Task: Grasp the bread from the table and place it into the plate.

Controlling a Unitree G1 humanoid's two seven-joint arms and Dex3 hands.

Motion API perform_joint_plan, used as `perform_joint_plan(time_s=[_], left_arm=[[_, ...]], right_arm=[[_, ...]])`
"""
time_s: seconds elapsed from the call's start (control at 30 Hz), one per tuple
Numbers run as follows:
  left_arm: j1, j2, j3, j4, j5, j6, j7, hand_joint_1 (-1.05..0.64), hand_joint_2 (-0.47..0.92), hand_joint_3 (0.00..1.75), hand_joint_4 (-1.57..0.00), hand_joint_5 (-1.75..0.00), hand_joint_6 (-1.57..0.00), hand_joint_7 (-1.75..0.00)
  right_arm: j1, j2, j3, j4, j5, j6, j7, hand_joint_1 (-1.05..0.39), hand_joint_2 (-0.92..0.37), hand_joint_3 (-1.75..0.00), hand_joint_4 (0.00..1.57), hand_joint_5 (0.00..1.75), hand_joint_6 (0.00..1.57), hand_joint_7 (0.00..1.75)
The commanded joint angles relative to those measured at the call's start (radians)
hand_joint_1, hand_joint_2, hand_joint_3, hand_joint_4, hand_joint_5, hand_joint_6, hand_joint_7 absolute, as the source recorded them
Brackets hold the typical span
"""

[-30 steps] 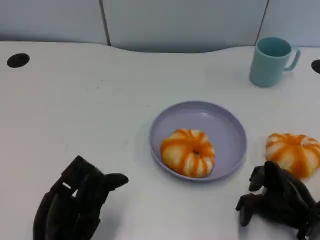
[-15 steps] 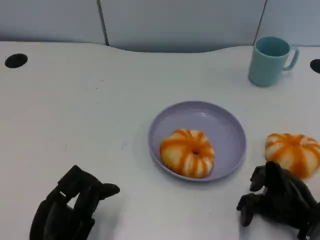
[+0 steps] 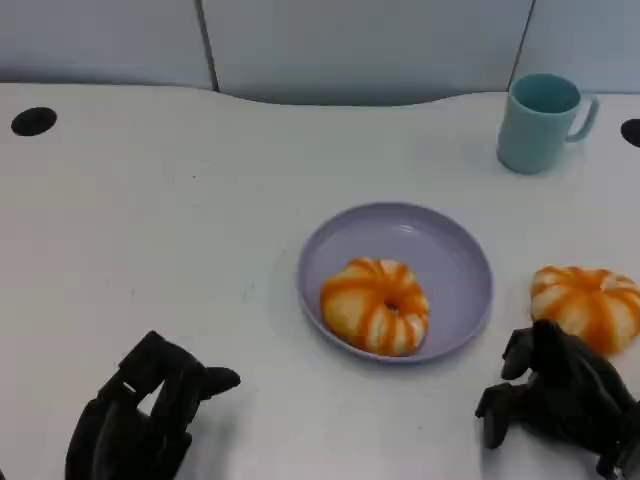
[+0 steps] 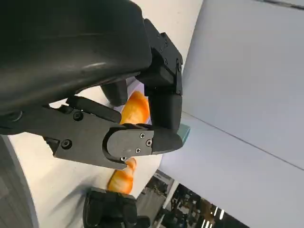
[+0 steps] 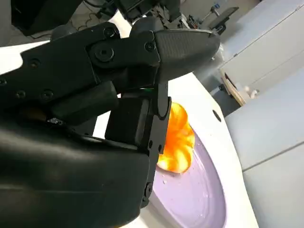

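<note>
Since a second ago the black left hand [image 3: 140, 420] has lowered toward the table top, while nothing else has shifted. One round orange-and-white striped bread [image 3: 375, 305] lies in the shallow lilac plate [image 3: 448, 250], toward its near-left side; a second striped bread [image 3: 587, 306] rests on the white table [image 3: 180, 230] just right of the plate, apart from its rim. Directly in front of that second bread sits the black right hand [image 3: 555, 400], fingers curled downward with nothing in them, its top close to the bread, though contact cannot be made out. Left hand's fingers are bent inward, also holding nothing, one fingertip pointing toward the plate. A teal mug [image 3: 540, 122] stands at the far right, well apart. No writing is legible anywhere. Both forearms are cut off by the frame's lower edge.
</note>
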Motion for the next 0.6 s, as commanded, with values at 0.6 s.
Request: perform_joint_plan(time_s=[0.6], left_arm=[[-0.017,-0.007,0.027,0.038,-0.028,0.014,-0.017,-0.47,0.92,0.34,-0.68,-1.75,-0.38,-1.75]], right_arm=[[-0.024,-0.025,-0.025,0.087,-0.011,-0.047,0.006,-0.51,-0.92,-0.29,1.57,0.73,1.57,0.43]])
